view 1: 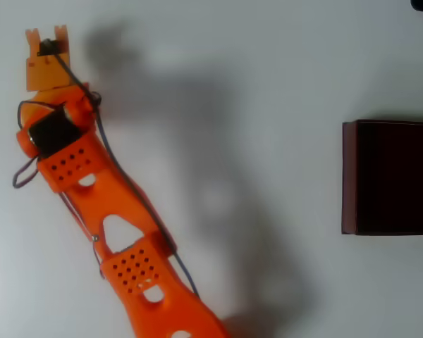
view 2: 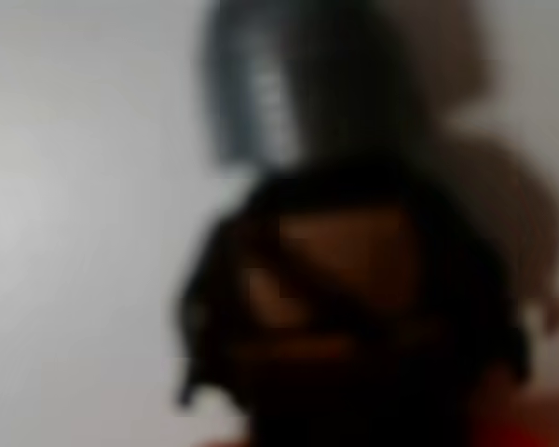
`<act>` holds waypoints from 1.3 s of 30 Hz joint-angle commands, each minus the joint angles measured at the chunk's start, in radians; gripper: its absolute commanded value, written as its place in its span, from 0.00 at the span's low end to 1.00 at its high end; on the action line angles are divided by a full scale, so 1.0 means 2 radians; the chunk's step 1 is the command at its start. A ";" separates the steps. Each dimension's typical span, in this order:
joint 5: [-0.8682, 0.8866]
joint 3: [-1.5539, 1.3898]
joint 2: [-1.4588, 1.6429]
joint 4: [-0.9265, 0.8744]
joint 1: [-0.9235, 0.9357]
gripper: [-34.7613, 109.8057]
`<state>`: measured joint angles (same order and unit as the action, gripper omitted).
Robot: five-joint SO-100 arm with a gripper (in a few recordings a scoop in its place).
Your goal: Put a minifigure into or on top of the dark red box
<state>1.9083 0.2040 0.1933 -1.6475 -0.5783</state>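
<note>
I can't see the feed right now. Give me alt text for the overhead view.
An orange robot arm stretches from the bottom edge to the upper left of a white table, its gripper at the top left. A dark red box, open with a near-black inside, sits at the right edge, far from the gripper.

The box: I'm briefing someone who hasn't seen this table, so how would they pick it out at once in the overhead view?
Start from the white table in the overhead view and go to its right edge, far from the orange arm at the left. There, partly cut off by the picture's edge, sits the box. Its dark red wall and almost black inside make it the one dark rectangle on the pale surface.
</note>
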 commanded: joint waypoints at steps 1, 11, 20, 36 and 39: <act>0.003 0.015 0.002 -0.005 -0.015 0.28; -0.009 0.015 -0.002 -0.001 -0.015 0.26; -0.225 0.016 0.098 -0.084 0.050 0.24; -0.673 -0.699 0.736 -0.080 0.457 0.24; -0.724 -0.723 0.729 -0.051 0.534 0.24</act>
<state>0.5461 -1.1842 1.5907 -1.7902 0.3421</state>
